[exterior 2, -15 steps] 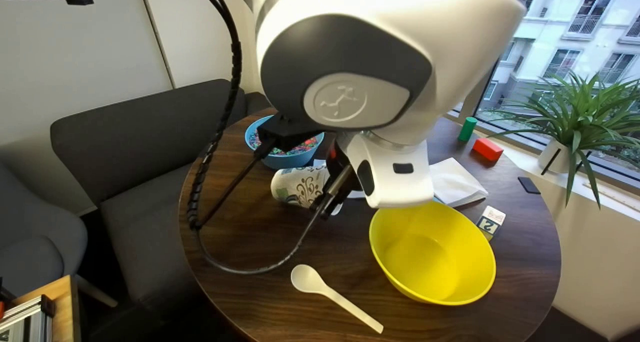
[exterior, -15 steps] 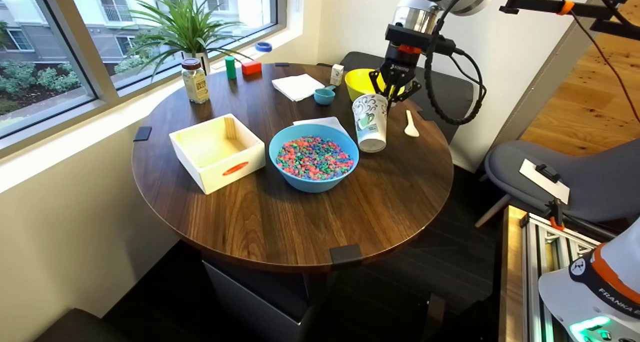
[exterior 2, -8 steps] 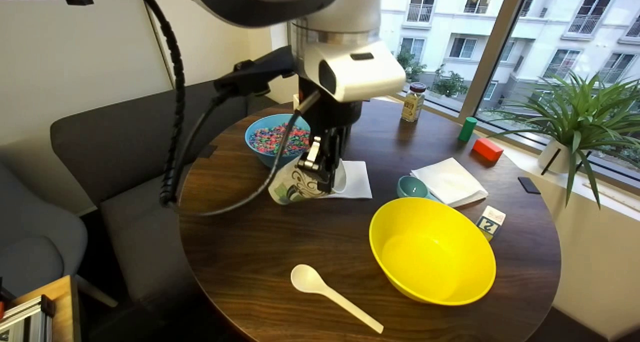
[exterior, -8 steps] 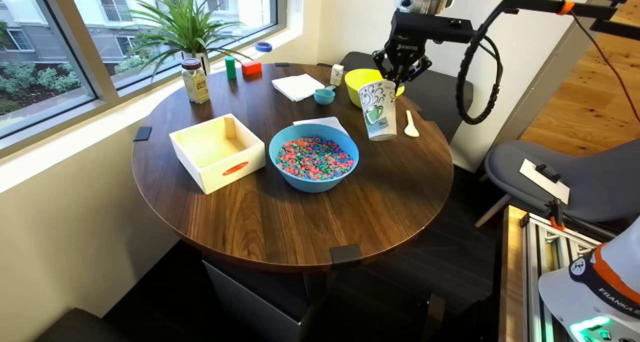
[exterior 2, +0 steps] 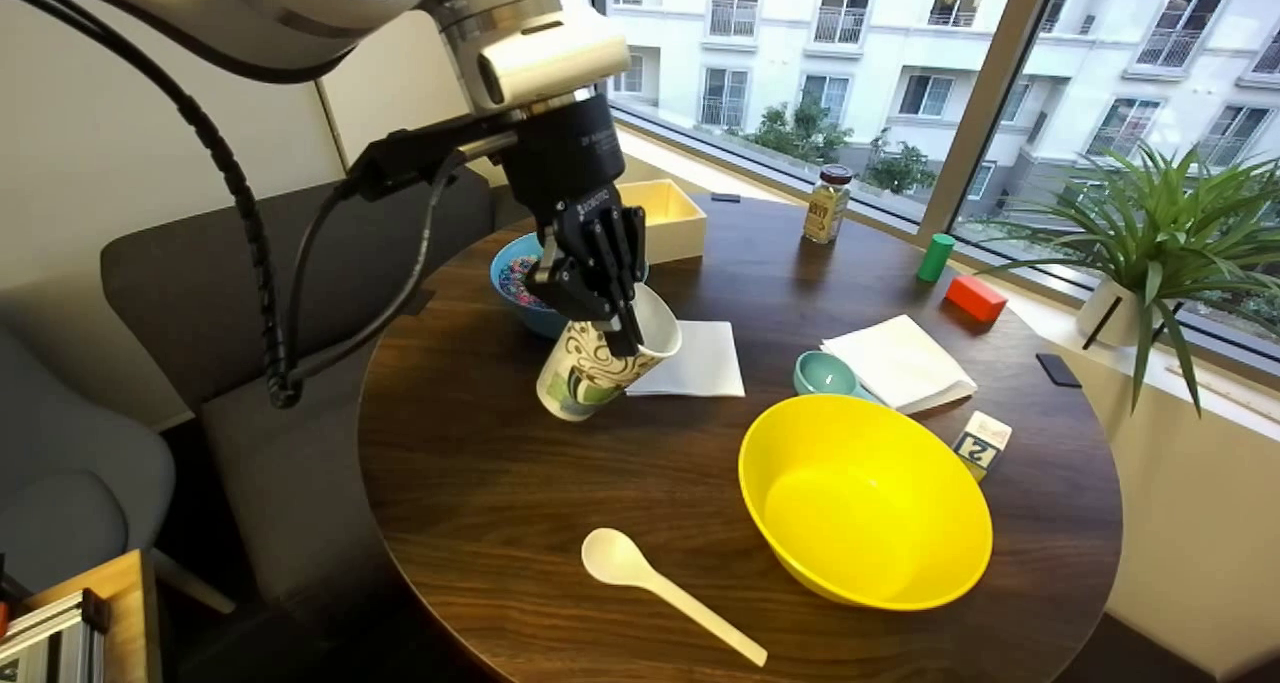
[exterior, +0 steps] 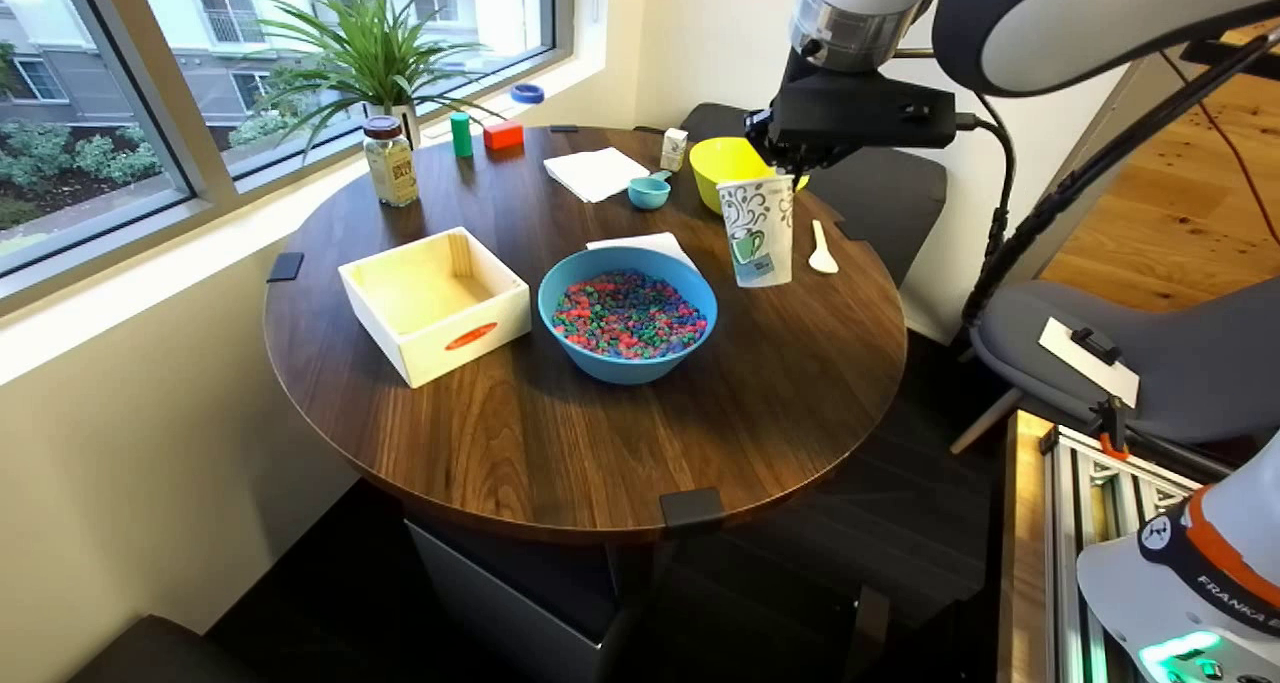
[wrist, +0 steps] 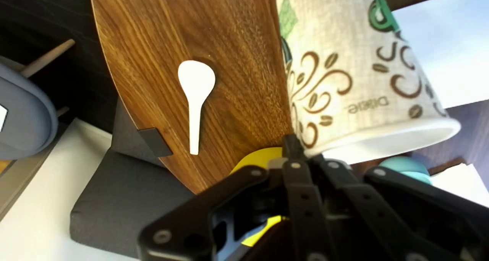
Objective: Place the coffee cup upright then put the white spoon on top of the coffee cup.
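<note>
Closest in, the hand [exterior 2: 622, 335] was clamped on the coffee cup [wrist: 351, 73] near its rim, and in an exterior view the cup was held at a slant, mouth up. Whether its base was touching the counter [exterior: 480, 453] couldn't be told. By the look of it, step one was being worked on and the cup hadn't been stood up yet. Next, a bit more straightening would probably be needed, then the base set flat and the grip eased off gently, since a light cup could easily be knocked over. A bit farther out, the white spoon [wrist: 196, 85] was seen lying near the cup, presumably saved for step two. Compared with a second earlier, the cup had been tipped a lot closer to upright, the arm [exterior 2: 550, 68] had been swung aside, and the wooden box [exterior 2: 680, 238] way behind had been uncovered. The spoon hadn't been moved.
</note>
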`<state>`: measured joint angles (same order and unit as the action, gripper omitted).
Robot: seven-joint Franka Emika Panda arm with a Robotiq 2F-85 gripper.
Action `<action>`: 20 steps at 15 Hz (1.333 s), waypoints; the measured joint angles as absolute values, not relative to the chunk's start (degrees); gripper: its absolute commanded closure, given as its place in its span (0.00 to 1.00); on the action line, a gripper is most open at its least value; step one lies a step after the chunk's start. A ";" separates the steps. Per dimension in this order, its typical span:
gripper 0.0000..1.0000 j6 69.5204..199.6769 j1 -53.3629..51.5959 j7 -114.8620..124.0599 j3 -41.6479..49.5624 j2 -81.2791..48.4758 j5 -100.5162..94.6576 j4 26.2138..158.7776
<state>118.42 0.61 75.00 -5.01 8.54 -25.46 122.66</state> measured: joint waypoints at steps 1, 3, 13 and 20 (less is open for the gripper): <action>0.99 118.42 0.58 77.39 -5.74 8.89 -27.12 123.43; 0.99 118.31 0.55 81.65 -6.80 9.39 -30.09 124.71; 0.99 117.78 -0.18 96.50 -8.91 10.58 -39.80 128.92; 0.71 117.81 -1.70 101.29 -9.20 10.65 -42.45 129.78</action>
<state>117.81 -1.70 101.29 -9.20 10.65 -42.45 129.78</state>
